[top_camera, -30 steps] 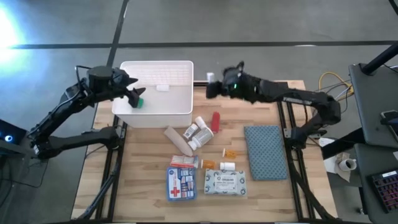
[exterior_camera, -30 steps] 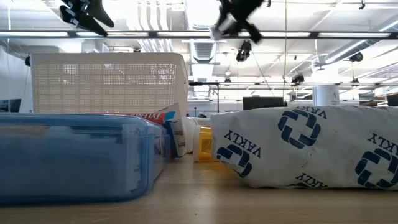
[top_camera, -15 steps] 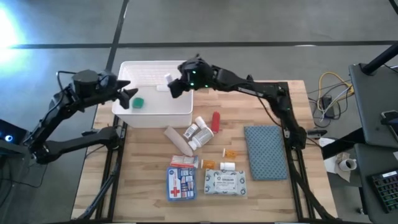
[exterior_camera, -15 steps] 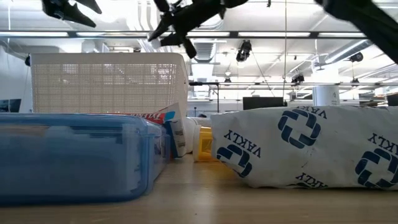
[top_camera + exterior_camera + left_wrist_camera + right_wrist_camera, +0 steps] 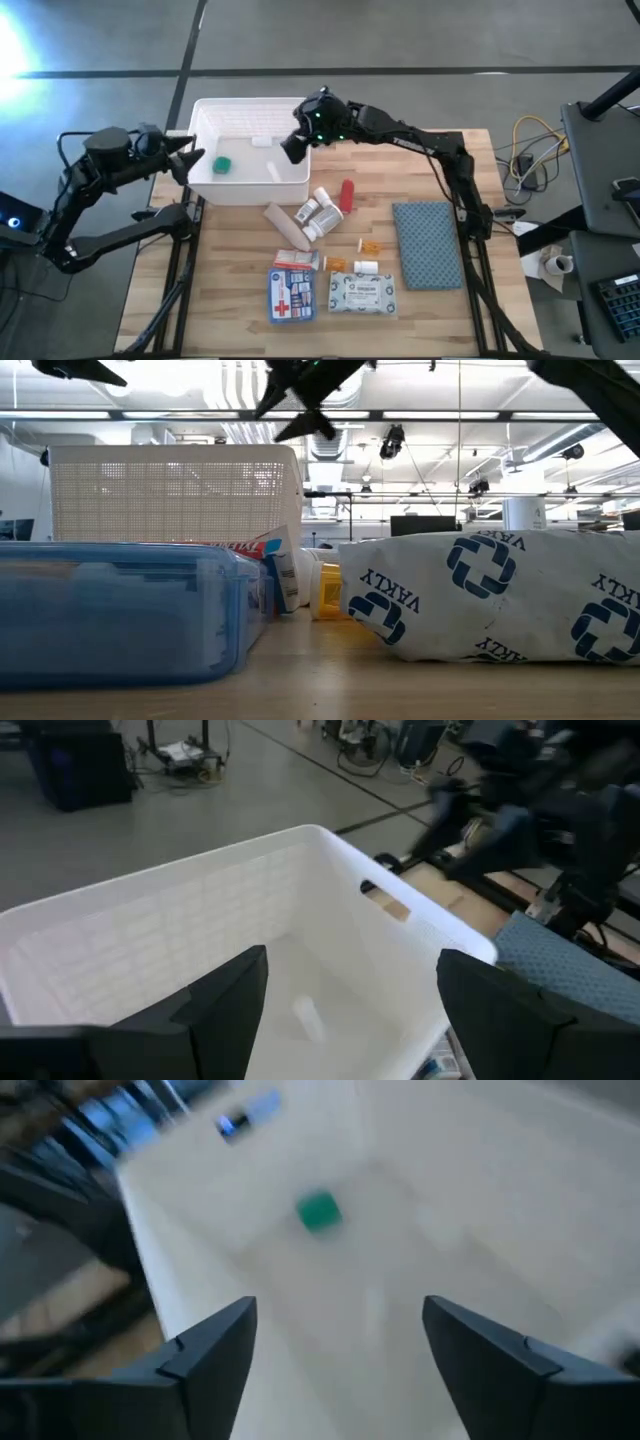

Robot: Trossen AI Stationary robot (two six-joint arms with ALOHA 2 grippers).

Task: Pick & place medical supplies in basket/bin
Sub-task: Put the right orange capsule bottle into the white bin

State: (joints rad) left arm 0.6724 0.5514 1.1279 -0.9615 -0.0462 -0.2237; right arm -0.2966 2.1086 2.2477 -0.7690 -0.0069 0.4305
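Observation:
The white bin (image 5: 250, 150) stands at the table's far left. On its floor lie a green piece (image 5: 224, 163), a small white item (image 5: 262, 141) and a white bottle (image 5: 274, 172). My right gripper (image 5: 294, 150) hangs open over the bin's right side, with nothing between its fingers in the right wrist view (image 5: 340, 1320). My left gripper (image 5: 186, 160) is open just left of the bin, facing into it (image 5: 350, 965). More supplies lie on the table: tan roll (image 5: 283, 226), pill bottles (image 5: 318, 213), red tube (image 5: 347, 194), first-aid pouch (image 5: 292, 295), wipes pack (image 5: 362, 293).
A blue-grey cloth pad (image 5: 428, 243) lies at the table's right. Small orange-capped bits (image 5: 368, 245) sit between the bottles and the wipes pack. Bare wood shows along the table's left side and near edge.
My right gripper has swung from beyond the bin's right side toward the table's left, to above the bin, rolling as it went. There it opened and let go of a small white bottle, which now lies in the bin. My left gripper has drawn back leftward off the bin.

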